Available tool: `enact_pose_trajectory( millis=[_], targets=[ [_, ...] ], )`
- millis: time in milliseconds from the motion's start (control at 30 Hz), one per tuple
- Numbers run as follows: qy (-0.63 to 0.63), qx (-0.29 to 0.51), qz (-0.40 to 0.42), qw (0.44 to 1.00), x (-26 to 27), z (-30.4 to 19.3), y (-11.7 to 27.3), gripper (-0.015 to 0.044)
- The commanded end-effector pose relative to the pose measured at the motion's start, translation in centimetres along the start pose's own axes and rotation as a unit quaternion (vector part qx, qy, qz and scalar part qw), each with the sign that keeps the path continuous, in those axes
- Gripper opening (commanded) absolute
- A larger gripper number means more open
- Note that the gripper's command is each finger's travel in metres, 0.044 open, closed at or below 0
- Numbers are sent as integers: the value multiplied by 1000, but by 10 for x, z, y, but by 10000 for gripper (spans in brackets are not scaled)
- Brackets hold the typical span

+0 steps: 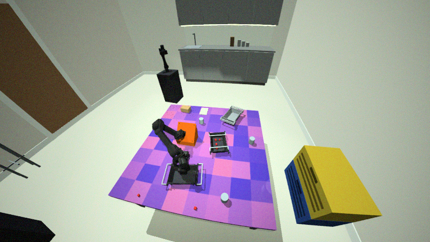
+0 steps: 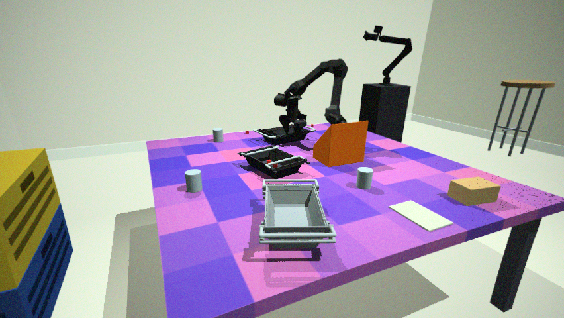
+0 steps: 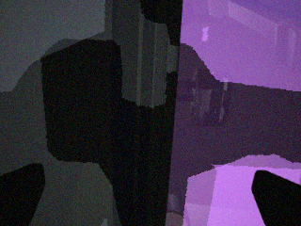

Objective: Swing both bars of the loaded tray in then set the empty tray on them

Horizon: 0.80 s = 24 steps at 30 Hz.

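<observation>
The loaded black tray (image 1: 223, 143) (image 2: 258, 166) stands mid-table with several small red blocks (image 1: 216, 143) (image 2: 269, 161) inside. Its two white bars lie inward across its top, one near each end. The empty black tray (image 1: 192, 180) (image 2: 276, 138) (image 3: 146, 85) lies nearer the front in the top view, its white bars swung out past both ends. My gripper (image 1: 183, 172) (image 2: 294, 127) (image 3: 150, 179) is open and empty, low over the empty tray. In the wrist view the tray's long side runs between the fingers; whether they reach below its rim is unclear.
An orange block (image 1: 186, 133) (image 2: 347, 144) stands left of the loaded tray in the top view. A grey tray (image 1: 231, 115) (image 2: 294, 214) is at the back. Grey cylinders (image 1: 224, 197) (image 1: 252, 140) (image 1: 201, 120), a tan box (image 1: 185, 108) and a white card (image 1: 204, 111) stand around.
</observation>
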<state>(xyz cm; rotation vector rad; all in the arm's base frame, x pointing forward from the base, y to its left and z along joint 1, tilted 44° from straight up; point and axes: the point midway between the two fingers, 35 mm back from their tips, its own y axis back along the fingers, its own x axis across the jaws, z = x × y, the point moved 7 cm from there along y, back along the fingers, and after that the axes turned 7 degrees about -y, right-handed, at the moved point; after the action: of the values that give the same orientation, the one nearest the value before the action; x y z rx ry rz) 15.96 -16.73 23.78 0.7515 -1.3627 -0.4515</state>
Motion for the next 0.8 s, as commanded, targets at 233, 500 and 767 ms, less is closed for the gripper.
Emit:
enact_pose_trajectory(
  millis=[233,500,767],
  targets=[
    [4,0,-1,1000,-3,4,-33,440],
    [4,0,-1,1000,-3,4,-33,367],
    [4,0,-1,1000,-3,4,-33,249]
  ],
)
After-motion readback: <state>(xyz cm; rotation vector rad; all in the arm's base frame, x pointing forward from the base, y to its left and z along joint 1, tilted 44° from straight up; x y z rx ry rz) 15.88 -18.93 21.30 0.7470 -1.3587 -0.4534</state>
